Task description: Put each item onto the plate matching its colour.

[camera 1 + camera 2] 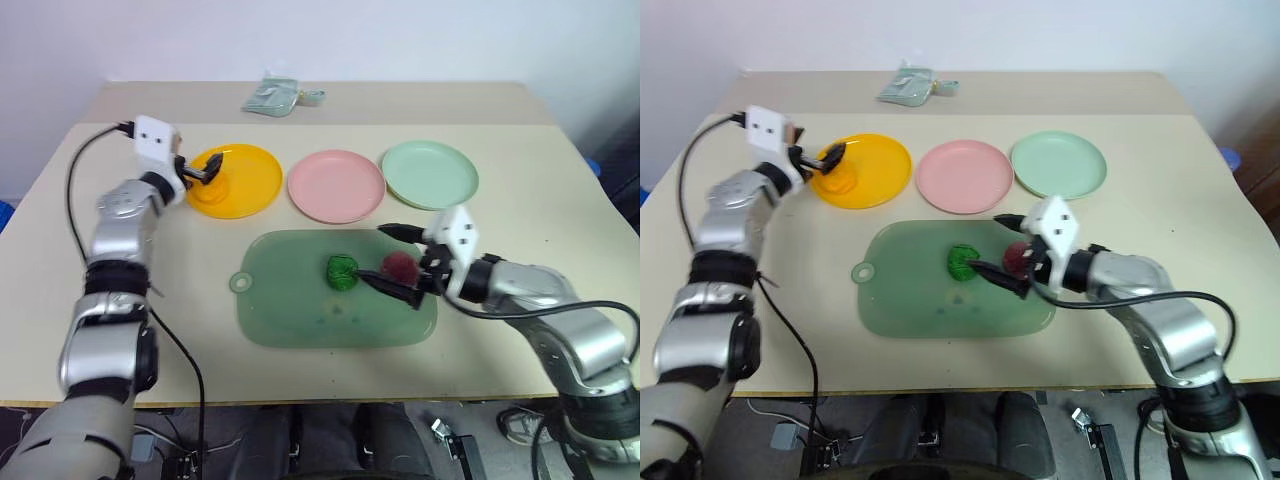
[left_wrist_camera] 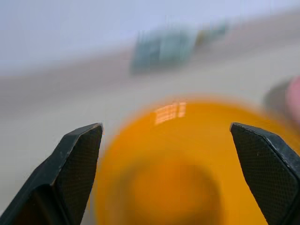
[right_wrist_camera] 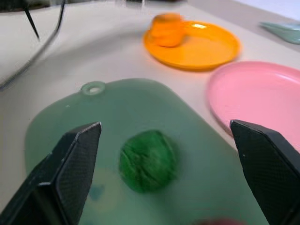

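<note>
In the left eye view I am seeing the left tool (image 1: pixel 203 171) standing wide at the upper left of the frame, over the near-left edge of the yellow plate (image 1: pixel 250 185), with the orange ball (image 1: pixel 213 188) resting on that plate just below the fingers. I am judging that item delivered. The pink plate (image 1: pixel 336 185) and the green plate (image 1: pixel 430 174) are sitting bare along the upper middle. At the centre, the green board (image 1: pixel 290 310) is carrying the green ball (image 1: pixel 342 271) and, just to its right, the red ball (image 1: pixel 401 266). My right tool (image 1: pixel 402 262) is spread wide with its two fingers pointing towards the green ball, gripping nothing yet.

The right eye view is giving the same layout.

In the left wrist view the fingers (image 2: pixel 77 154) are standing far apart with the yellow plate between them at the lower centre.

In the right wrist view the fingers (image 3: pixel 75 159) are standing wide; the green ball is sitting at the lower centre on the board, the orange ball on its plate at the top.

So I am counting one of three done; red to pink and green to green are left.
</note>
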Robot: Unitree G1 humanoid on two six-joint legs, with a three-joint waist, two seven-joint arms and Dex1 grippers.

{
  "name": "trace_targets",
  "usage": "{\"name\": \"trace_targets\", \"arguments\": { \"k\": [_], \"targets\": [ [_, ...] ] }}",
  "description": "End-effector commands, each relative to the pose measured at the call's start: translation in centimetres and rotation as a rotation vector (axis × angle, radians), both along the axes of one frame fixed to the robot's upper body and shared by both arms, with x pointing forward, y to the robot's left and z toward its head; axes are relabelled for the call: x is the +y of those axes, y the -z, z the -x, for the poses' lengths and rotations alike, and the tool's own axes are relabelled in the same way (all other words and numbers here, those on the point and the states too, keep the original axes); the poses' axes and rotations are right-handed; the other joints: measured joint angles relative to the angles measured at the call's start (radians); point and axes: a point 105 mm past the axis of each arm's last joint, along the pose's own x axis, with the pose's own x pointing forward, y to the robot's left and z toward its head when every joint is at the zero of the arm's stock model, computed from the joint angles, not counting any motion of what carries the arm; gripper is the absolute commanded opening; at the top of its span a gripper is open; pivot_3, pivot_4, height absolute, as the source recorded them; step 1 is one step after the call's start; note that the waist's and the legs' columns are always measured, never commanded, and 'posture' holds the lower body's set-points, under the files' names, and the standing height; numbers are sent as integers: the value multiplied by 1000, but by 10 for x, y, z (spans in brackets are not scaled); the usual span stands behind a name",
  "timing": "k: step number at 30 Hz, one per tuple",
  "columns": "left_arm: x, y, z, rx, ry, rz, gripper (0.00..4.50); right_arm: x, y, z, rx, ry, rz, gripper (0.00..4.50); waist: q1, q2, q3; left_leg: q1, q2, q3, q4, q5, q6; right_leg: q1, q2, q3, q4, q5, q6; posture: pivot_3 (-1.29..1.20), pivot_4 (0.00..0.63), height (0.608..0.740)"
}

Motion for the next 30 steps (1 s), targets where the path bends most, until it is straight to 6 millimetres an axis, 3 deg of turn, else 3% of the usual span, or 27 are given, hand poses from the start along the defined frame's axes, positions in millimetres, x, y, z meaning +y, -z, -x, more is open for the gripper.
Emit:
{"name": "trace_targets", "arguments": {
  "k": [1,3,6,8,11,14,15,18,20,22,26,30],
  "targets": [
    [-35,2,50,-17,301,-87,4427,9,5,-7,-29,7,54,4500,-1,0,0,0,0,0,0,0,0,0,0,0,0,0,0,0,150,740],
    [-46,14,70,22,393,-124,4427,12,10,-9,-29,-2,77,4500,4,1,0,0,0,0,0,0,0,1,0,0,0,0,0,0,150,740],
    [-77,57,124,215,638,-195,4427,17,28,-14,19,5,155,4500,6,0,0,0,0,-1,1,0,0,1,0,0,0,0,0,0,150,740],
    [-87,68,143,274,706,-196,4427,18,34,-17,42,20,175,4500,10,0,0,1,-1,-1,1,0,0,1,-1,0,-1,0,-1,0,150,740],
    [-95,72,155,308,740,-177,4500,21,34,-19,49,24,172,3547,9,0,0,1,-1,-2,1,0,0,1,-1,0,-2,0,-1,0,150,740],
    [-96,73,160,325,737,-167,4500,27,26,-17,26,6,145,2139,6,0,0,1,0,-2,1,0,0,1,-1,1,-2,0,-1,0,150,740],
    [-96,73,160,327,733,-161,4500,28,20,-17,4,4,135,1919,6,0,0,1,0,-1,1,0,0,1,-1,1,-2,0,-1,0,150,740],
    [-96,74,161,330,728,-150,4500,27,-2,-23,-55,29,79,1902,7,0,0,1,0,-1,0,0,0,0,0,1,-2,0,-1,0,150,740],
    [-99,74,162,329,730,-139,4500,10,-33,-51,-135,178,17,1902,7,1,0,1,0,-1,1,0,0,1,0,1,-2,0,-1,0,150,740],
    [-103,75,163,327,742,-130,4500,-24,-47,-89,-152,425,0,1902,6,1,0,1,-1,-1,1,0,0,1,0,1,-2,0,-1,0,150,740],
    [-109,75,164,323,758,-118,4500,-74,-42,-138,-130,701,22,1902,10,0,-1,1,-1,-2,0,0,0,1,0,1,-1,0,-1,0,150,740],
    [-112,74,164,315,754,-107,4500,-96,-29,-169,-99,804,12,1902,-6,1,0,1,-1,0,-3,0,0,0,0,1,-1,0,-1,0,150,740]
  ]
}}
